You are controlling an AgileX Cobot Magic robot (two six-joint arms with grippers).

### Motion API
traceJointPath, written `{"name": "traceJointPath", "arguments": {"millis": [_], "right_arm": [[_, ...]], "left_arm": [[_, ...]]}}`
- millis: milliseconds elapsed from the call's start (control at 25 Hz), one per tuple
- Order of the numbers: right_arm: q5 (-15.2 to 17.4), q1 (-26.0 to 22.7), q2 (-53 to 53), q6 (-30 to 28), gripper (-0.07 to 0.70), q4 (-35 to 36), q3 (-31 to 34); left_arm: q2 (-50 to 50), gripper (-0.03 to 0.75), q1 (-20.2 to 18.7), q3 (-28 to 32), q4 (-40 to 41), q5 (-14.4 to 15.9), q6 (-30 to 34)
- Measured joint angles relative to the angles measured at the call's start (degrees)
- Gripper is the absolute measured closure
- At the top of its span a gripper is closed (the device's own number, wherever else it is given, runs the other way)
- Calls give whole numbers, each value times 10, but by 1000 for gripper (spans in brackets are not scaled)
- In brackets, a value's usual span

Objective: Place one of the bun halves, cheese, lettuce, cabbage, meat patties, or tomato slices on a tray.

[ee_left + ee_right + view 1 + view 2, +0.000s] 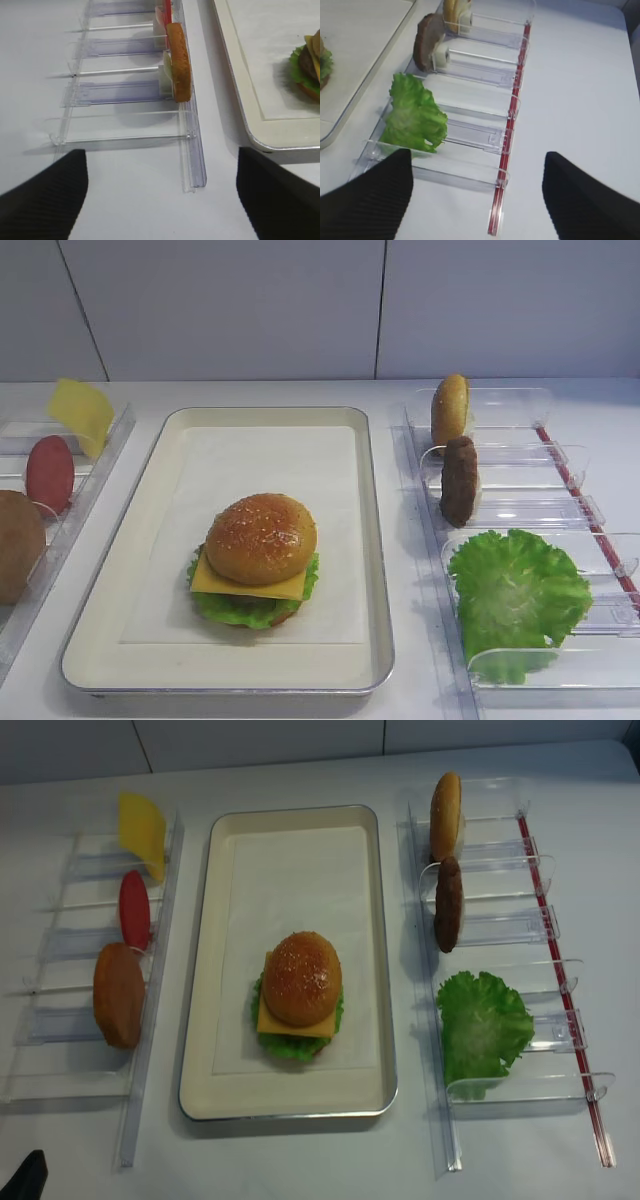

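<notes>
Left wrist: tray [250, 107] cut off.

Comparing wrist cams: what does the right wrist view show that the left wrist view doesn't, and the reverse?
Only the right wrist view shows the lettuce, the meat patty and the right rack's red strip, plus the open right claw. Only the left wrist view shows the left rack's bun half, the red tomato slice's edge behind it, and the open left claw. Both catch the tray rim and the burger's edge.
</notes>
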Motion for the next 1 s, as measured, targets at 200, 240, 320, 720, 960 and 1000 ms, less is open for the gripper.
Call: {"name": "traceJointPath", "arguments": {"millis": [200, 240, 320, 720, 960, 1000], "right_arm": [[19, 0, -51, 19, 86, -1, 25], [19, 0, -59, 24, 86, -1, 30], [21, 0, -72, 29, 86, -1, 38], [23, 37, -112, 61, 86, -21, 51], [23, 39, -113, 71, 86, -26, 51], [23, 40, -113, 71, 86, -26, 51]], "left_arm": [[0, 133, 0, 0, 0, 0, 0], [0, 133, 0, 0, 0, 0, 0], [0, 133, 0, 0, 0, 0, 0], [0, 133, 0, 0, 0, 0, 0], [0, 133, 0, 0, -1, 0, 0], [0, 133, 0, 0, -1, 0, 0]]}}
